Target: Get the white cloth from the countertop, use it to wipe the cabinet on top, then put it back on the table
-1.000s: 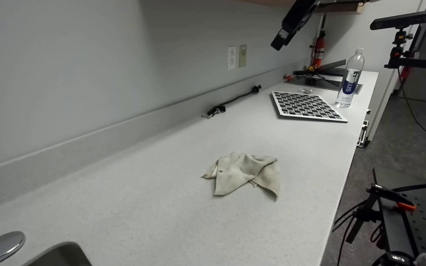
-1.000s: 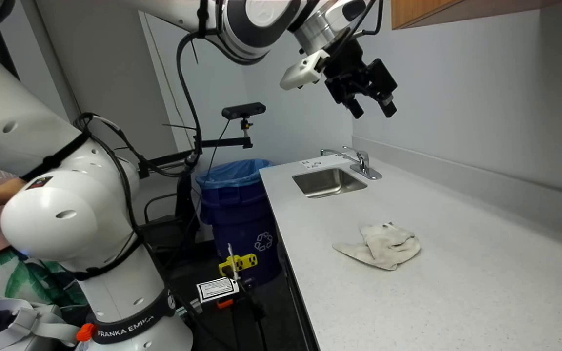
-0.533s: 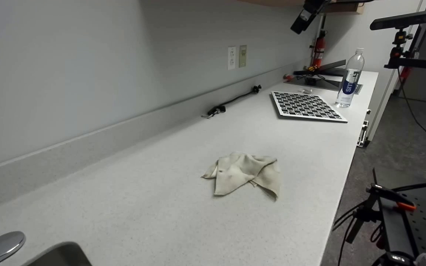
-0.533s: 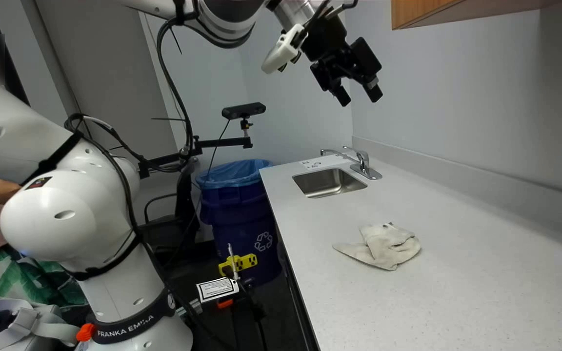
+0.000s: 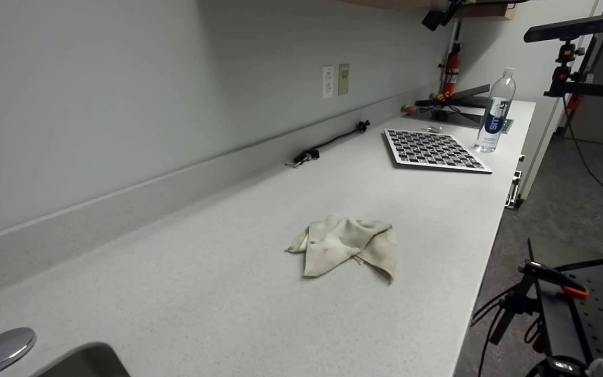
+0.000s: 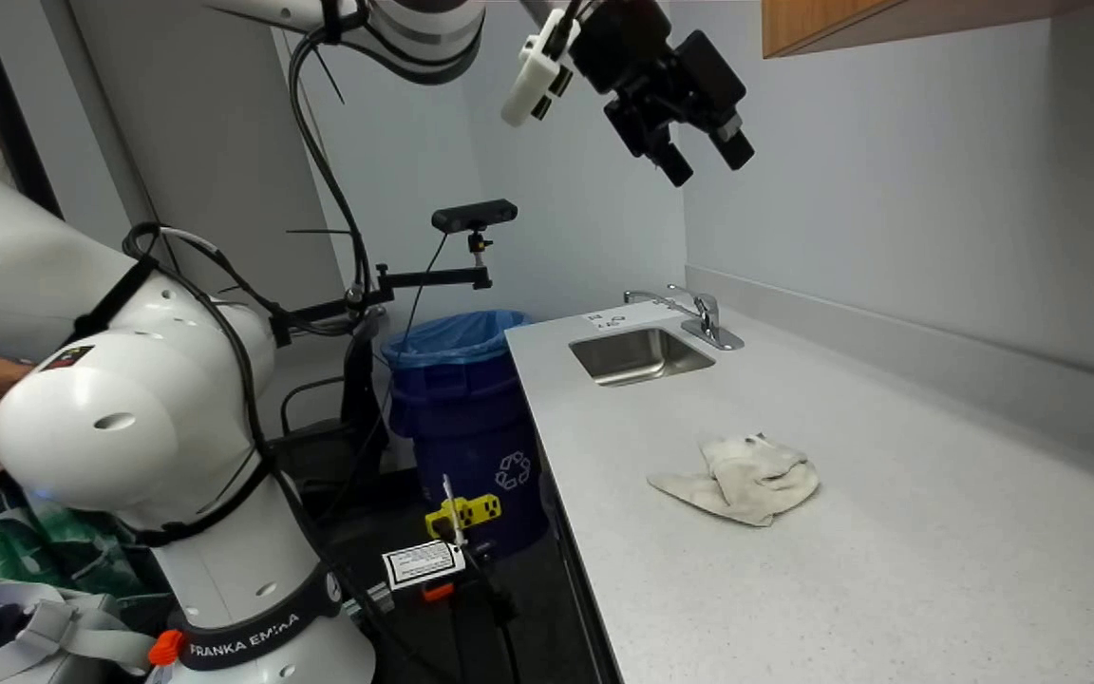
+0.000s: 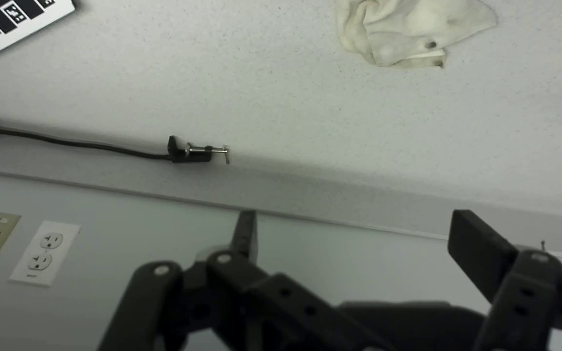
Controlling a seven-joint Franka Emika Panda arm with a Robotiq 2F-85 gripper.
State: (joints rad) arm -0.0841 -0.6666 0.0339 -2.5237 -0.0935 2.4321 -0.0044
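The white cloth lies crumpled on the light countertop [image 5: 218, 303]. It shows in both exterior views [image 5: 341, 246] [image 6: 758, 483] and at the top of the wrist view [image 7: 408, 31]. My gripper [image 6: 707, 161] is high in the air above the counter, well apart from the cloth. Its two fingers are spread wide with nothing between them in the wrist view [image 7: 354, 222]. Only a small dark part of the gripper [image 5: 432, 20] shows at the top of an exterior view. The wooden cabinet [image 6: 822, 27] hangs on the wall at the upper right; its underside shows.
A checkered board [image 5: 435, 151] and a plastic bottle [image 5: 494, 112] stand farther along the counter. A black clamp with a thin arm [image 5: 308, 156] lies by the wall. A sink [image 6: 640, 356] and faucet [image 6: 710, 323] are at the counter's far end, near a blue bin [image 6: 466, 418].
My gripper has moved up and back, higher above the counter. Its fingers stay apart. The cloth has not moved.
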